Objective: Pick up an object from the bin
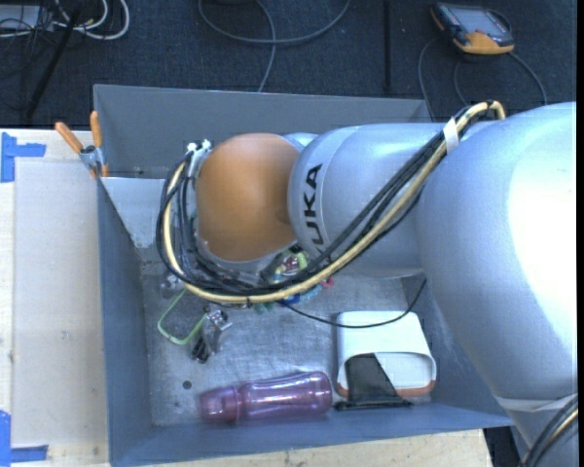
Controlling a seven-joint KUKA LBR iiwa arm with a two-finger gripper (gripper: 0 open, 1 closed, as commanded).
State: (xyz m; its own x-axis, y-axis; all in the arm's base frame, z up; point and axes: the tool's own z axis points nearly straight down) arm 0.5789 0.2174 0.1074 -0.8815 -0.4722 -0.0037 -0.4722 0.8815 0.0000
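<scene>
The big grey robot arm (399, 202) is the largest thing here. It comes in from the right, high above the purple bottle (266, 398), and hides much of the bin. It has a round orange cover (241, 195) near its end, and black and yellow cables (370, 224) run along it.

The grey metal bin (122, 309) is all around the bottle. The bottle lies on its side on the bin floor, close to the near wall.

Just to the right of the bottle is a flat white thing (389, 343) with round corners. It has a black patch and an orange edge on the side nearest the bottle.

Above the left end of the bottle, a little way off, lies a thin green loop (178, 331) like bent wire.

The small dark end effector (208, 337) hangs just beside the green loop, on its right, also above the bottle's left end. I cannot tell if it is wide or narrow, or if it is touching the loop.
</scene>
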